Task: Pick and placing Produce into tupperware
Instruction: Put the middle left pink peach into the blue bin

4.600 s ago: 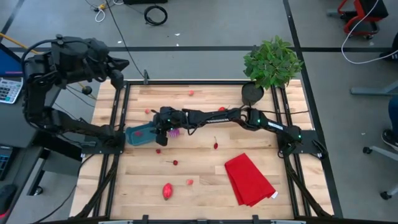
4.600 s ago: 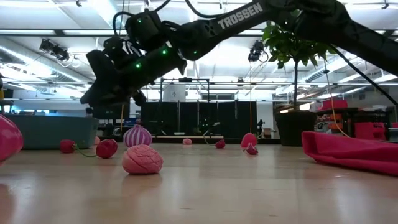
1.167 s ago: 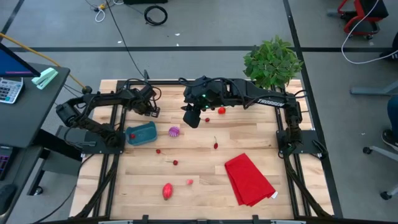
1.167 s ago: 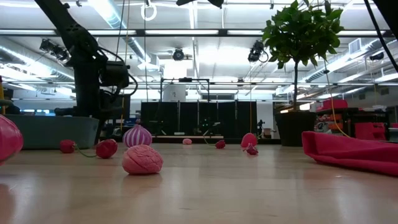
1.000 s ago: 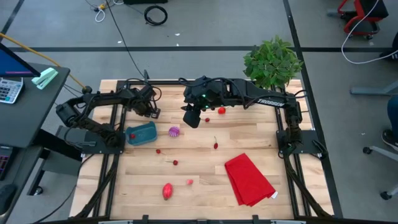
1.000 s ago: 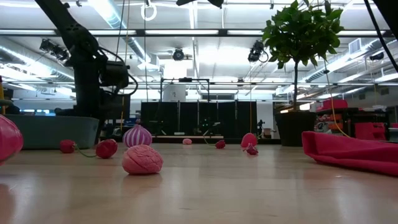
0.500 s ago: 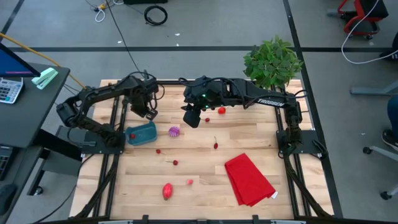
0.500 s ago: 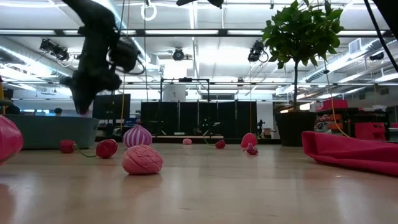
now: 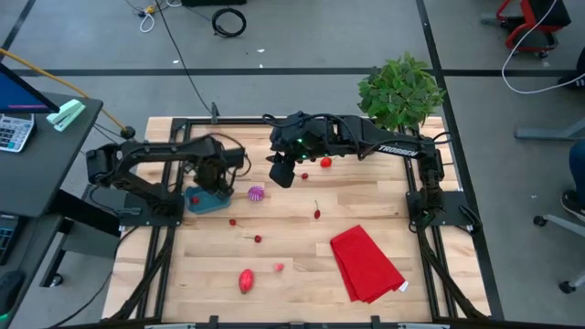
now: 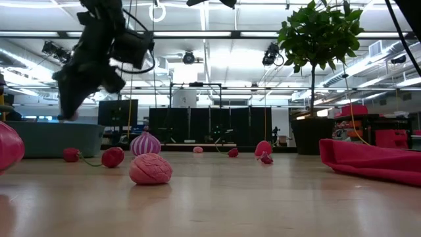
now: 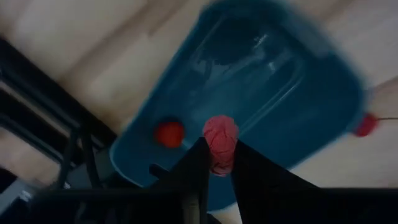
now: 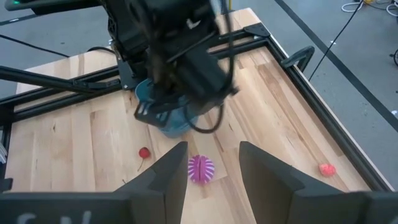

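While left gripper (image 11: 216, 163) pinches pink produce (image 11: 220, 136) over tupperware (image 11: 311, 93), right gripper (image 12: 213, 163) gapes above wood table (image 9: 384, 201)

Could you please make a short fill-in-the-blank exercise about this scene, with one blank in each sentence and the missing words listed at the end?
1. The left gripper holds a small pink fruit piece above the teal ____.
2. Inside the tupperware one small ____ piece already lies.
3. The folded cloth on the wooden table is ____ in colour.
4. The right gripper hovers with its jaws ____ above the purple-and-white round piece.

Missing words: tupperware; red; red; open
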Controlling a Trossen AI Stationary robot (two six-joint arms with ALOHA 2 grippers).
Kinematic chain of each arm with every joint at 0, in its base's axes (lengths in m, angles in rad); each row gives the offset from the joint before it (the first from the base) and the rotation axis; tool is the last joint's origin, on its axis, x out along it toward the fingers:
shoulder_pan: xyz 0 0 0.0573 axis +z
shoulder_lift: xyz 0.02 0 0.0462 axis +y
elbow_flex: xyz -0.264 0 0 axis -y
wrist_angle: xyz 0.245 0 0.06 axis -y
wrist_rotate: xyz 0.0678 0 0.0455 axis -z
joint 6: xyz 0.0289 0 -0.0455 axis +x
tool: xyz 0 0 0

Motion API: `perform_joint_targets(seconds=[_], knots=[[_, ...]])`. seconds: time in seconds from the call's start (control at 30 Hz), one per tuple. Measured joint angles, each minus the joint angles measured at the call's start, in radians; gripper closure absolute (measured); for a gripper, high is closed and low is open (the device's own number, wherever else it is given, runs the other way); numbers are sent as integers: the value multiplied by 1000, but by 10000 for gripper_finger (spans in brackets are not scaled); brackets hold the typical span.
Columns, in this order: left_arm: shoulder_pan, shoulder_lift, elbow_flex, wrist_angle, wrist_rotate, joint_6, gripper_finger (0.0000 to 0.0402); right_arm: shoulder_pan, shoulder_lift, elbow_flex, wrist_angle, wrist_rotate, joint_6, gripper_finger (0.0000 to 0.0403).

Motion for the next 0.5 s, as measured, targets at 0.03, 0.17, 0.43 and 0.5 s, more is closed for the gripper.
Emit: perform_joint_targets(seconds=[0.03, 0.17, 0.43, 0.5], knots=[[-12, 0, -21, 10, -1, -15, 336, 0, 0, 0, 0, 0, 0, 250], [-47, 0, -97, 31, 0, -83, 320, 0, 0, 0, 0, 0, -1, 250], [-85, 0, -131, 48, 1, -132, 296, -1, 0, 0, 0, 0, -1, 250], [-87, 0, -121, 49, 2, -132, 286, -1, 0, 0, 0, 0, -2, 250]])
